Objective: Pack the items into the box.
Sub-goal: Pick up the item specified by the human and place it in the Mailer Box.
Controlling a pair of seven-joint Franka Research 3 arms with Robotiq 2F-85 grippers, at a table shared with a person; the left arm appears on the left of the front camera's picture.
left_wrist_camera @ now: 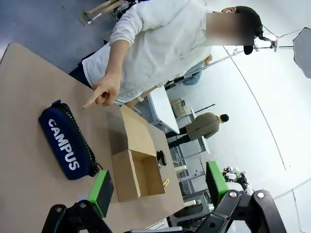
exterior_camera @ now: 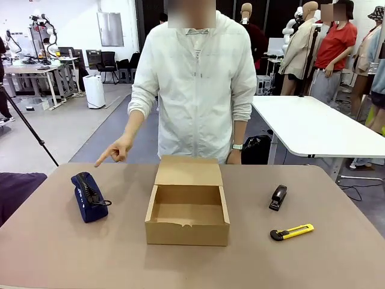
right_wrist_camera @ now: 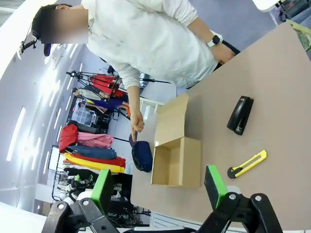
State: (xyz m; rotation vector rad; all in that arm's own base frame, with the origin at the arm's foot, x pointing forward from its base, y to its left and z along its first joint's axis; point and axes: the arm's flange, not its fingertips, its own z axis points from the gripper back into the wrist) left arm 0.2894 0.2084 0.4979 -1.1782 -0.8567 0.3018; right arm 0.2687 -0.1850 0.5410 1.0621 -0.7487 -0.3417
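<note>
A navy-blue soft bundle (exterior_camera: 89,197) with a black ribbed edge lies on the table's left side; "CAMPUS" is printed on the bundle (left_wrist_camera: 65,143) in the left wrist view. The person's hand (exterior_camera: 114,150) points a finger down at it. The open cardboard box (exterior_camera: 187,208) sits mid-table, its flap lid raised at the back, nothing inside. A small black stapler (exterior_camera: 278,197) lies to its right. My left gripper (left_wrist_camera: 158,187) is open, above the table short of the bundle. My right gripper (right_wrist_camera: 158,187) is open, high up, short of the box (right_wrist_camera: 176,158) and stapler (right_wrist_camera: 240,114).
A yellow-and-black utility knife (exterior_camera: 292,232) lies near the stapler, toward the front right. A dark purple cloth (exterior_camera: 18,186) sits past the table's left edge. A white table (exterior_camera: 319,126) stands behind on the right.
</note>
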